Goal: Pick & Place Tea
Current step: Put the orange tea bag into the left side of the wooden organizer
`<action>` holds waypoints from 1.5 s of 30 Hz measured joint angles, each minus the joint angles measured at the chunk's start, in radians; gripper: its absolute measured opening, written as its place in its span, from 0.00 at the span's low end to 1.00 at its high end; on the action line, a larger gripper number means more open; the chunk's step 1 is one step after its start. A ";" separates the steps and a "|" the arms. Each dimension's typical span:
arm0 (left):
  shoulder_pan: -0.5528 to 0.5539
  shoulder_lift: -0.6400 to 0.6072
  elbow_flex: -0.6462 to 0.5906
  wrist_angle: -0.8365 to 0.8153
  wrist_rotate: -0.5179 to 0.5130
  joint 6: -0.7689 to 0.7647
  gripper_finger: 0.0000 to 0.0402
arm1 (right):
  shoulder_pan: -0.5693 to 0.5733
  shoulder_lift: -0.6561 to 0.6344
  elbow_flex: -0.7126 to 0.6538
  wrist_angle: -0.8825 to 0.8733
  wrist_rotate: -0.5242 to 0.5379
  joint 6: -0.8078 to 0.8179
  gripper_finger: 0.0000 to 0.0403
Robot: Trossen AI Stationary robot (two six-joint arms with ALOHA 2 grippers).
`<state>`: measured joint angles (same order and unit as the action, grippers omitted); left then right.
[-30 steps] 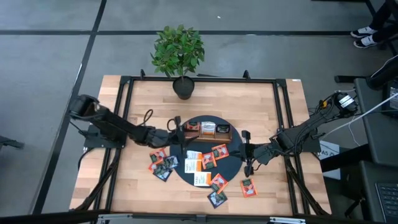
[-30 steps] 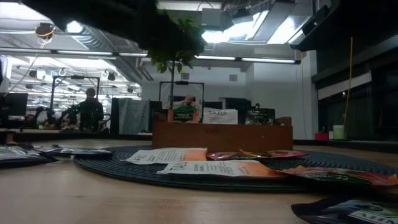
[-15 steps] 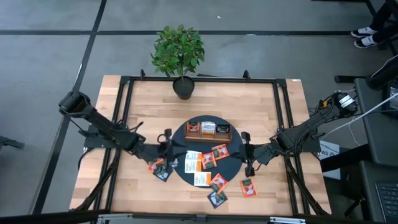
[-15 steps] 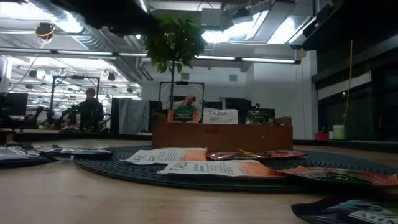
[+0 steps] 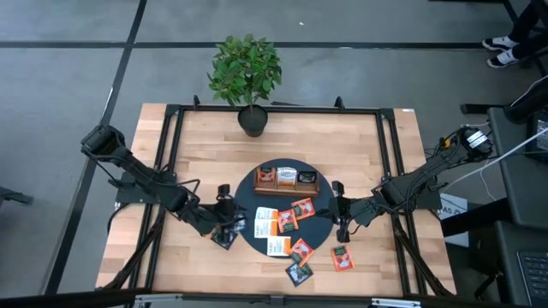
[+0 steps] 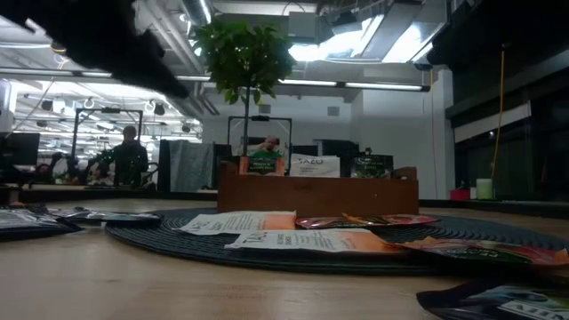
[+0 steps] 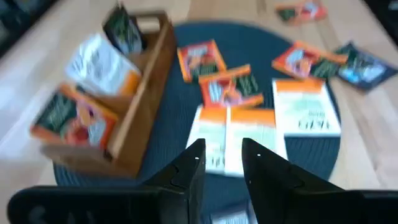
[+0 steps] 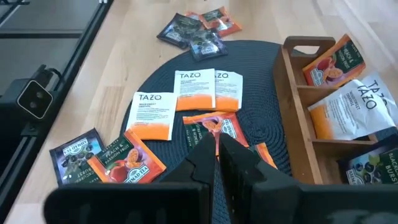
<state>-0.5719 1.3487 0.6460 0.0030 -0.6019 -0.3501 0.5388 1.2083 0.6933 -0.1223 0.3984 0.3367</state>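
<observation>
From my left: my left claw (image 5: 224, 214) hangs low over the cluster of sachets (image 5: 224, 229) lying on the bare wood just off the left edge of the round dark mat (image 5: 318, 224); its fingers (image 7: 193, 163) stand apart with a narrow gap and nothing between them. On the mat lie white-and-orange sachets (image 5: 268, 224) flat, side by side, with orange ones (image 5: 295, 211) just beside them (some overlap at the corners). At the mat's far edge sits the wooden tray (image 5: 308, 185), one sachet standing in each of its three compartments. Farther right, my right claw (image 5: 341, 216) waits at the mat's right edge, fingers (image 8: 202, 157) pressed together, holding nothing. Loose sachets (image 5: 342, 257) also lie on the wood near the front. I judge these sachets light, thin, slightly crinkly and slick-faced, lying flush with the surface; an edge or a raised corner is the place to pinch, and an overlapped neighbour may slide or lift along.
</observation>
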 joint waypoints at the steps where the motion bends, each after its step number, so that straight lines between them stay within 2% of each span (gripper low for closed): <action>1: 0.003 0.000 0.000 -0.026 0.017 -0.024 0.25 | 0.000 0.000 0.000 0.000 0.000 0.000 0.06; 8: 0.009 0.000 0.000 -0.151 0.159 -0.192 0.25 | 0.000 0.000 0.000 0.000 0.012 0.027 0.06; 25: 0.009 0.000 0.000 -0.168 0.203 -0.217 0.25 | 0.000 0.000 0.000 -0.001 0.012 0.026 0.06; 37: 0.009 0.000 0.000 -0.214 0.288 -0.322 0.25 | 0.000 0.000 0.000 -0.001 0.012 0.026 0.06; 45: 0.009 0.000 0.000 -0.236 0.291 -0.348 0.25 | 0.000 0.000 0.000 -0.002 0.026 0.026 0.06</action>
<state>-0.5629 1.3491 0.6460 -0.2333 -0.3111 -0.6980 0.5388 1.2083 0.6933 -0.1238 0.4248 0.3624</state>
